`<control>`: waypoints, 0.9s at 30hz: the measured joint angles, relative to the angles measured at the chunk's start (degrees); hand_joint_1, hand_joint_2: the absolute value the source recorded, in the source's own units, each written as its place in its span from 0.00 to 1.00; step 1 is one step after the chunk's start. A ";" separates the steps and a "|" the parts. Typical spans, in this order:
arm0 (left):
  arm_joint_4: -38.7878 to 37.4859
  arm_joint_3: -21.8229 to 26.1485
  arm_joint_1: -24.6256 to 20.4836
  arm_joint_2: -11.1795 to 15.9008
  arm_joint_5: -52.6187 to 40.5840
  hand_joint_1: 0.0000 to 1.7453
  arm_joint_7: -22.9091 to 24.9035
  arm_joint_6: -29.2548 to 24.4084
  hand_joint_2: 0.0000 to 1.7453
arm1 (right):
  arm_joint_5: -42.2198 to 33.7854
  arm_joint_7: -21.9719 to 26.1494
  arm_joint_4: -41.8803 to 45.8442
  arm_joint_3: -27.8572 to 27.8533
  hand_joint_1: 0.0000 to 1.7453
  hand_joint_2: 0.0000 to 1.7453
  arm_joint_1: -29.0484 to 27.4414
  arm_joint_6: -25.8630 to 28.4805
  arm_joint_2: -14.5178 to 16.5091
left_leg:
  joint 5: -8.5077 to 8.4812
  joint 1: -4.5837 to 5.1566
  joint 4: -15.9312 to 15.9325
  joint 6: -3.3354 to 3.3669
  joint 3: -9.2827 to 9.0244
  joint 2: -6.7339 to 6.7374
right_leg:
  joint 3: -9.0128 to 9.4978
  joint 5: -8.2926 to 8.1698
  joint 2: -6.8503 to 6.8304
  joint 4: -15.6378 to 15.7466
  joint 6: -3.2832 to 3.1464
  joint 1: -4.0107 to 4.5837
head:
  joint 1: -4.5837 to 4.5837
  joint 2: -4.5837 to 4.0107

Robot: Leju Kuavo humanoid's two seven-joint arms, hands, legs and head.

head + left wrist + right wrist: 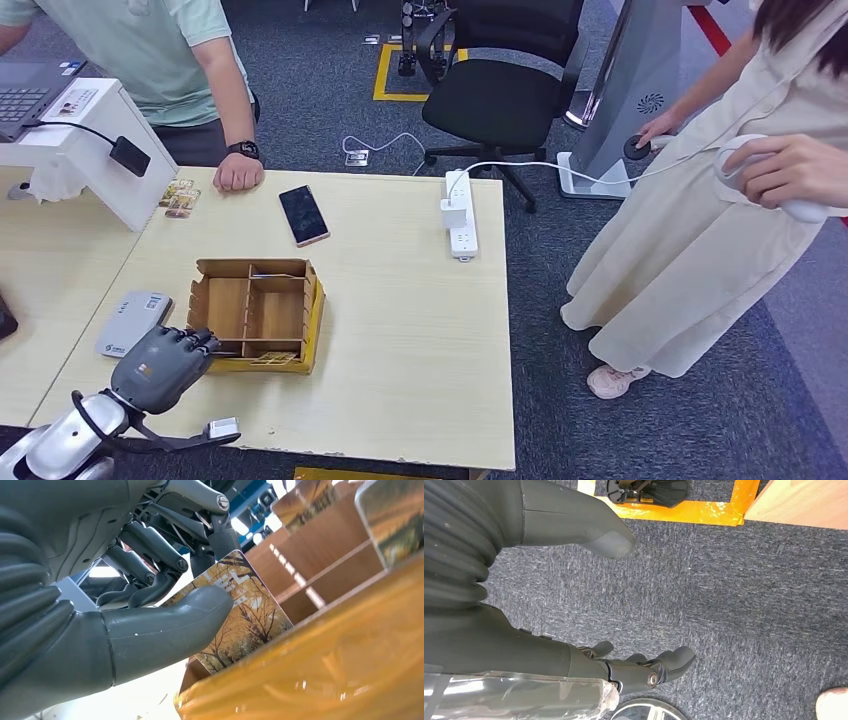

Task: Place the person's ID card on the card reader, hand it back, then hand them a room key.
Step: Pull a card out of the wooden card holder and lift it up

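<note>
My left hand (160, 368) sits at the near corner of the wooden organiser box (258, 312) on the worktop (400, 330), and its thumb and fingers pinch a room key card (235, 615) printed with autumn trees, the card standing just inside the box's yellow front rim. My right hand (624, 667) hangs over the carpet with thumb and fingers apart, holding nothing. The card reader (133, 322) lies just beside my left hand, on the side away from the box; I cannot make out the ID card anywhere. The risk I judge greatest is the key card slipping: the thumb covers only one edge of it, so lifting it past the rim could scrape it loose and drop it back among the other cards. A tilted pull might also drag the light box along. The person's hand (238, 172) waiting for it rests well beyond my hand at the far edge, so a long reach with a thin pinch gives more chance of a drop. The wrist view shows the pinch and the card's picture plainly; the head view hides both behind my knuckles but shows the box, reader and person.
</note>
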State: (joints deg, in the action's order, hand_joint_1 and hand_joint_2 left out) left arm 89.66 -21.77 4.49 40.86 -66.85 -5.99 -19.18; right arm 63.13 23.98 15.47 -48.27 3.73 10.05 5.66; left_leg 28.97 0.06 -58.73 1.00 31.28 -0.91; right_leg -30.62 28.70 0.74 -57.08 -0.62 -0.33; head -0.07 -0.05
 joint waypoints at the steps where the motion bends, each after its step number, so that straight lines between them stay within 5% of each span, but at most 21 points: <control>1: 0.08 0.00 -0.07 -0.01 0.08 1.00 -0.14 -0.19 1.00 | -0.07 -0.01 0.00 0.08 0.00 1.00 0.00 0.03 0.00 | 0.00 0.00 0.00 0.00 0.00 0.00 | 0.00 0.00 0.00 0.00 0.00 0.00 | 0.00 0.00; 14: 1.02 1.62 -2.73 0.80 1.71 1.00 -0.57 -1.86 1.00 | -0.72 -0.63 0.00 1.00 0.00 1.00 -0.05 0.19 0.00 | -0.01 -0.01 0.00 -0.01 -0.02 0.00 | 0.00 -0.01 -0.01 0.00 -0.01 0.01 | 0.00 0.00; 27: 0.29 4.79 -10.97 1.89 2.82 1.00 -0.58 -2.43 1.00 | -1.61 -1.01 -0.02 1.80 0.00 1.00 -0.06 0.79 0.00 | -0.03 -0.04 0.00 0.00 0.00 -0.01 | 0.01 -0.02 -0.02 -0.01 -0.02 0.03 | 0.01 -0.01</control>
State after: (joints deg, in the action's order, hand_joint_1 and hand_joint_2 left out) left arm 89.96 -16.98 -6.48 42.75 -64.03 -6.57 -21.61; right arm 61.53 22.97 15.45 -46.47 3.68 10.85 5.66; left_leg 28.95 0.02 -58.73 1.00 31.28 -0.92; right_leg -30.61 28.68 0.72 -57.08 -0.64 -0.30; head -0.07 -0.05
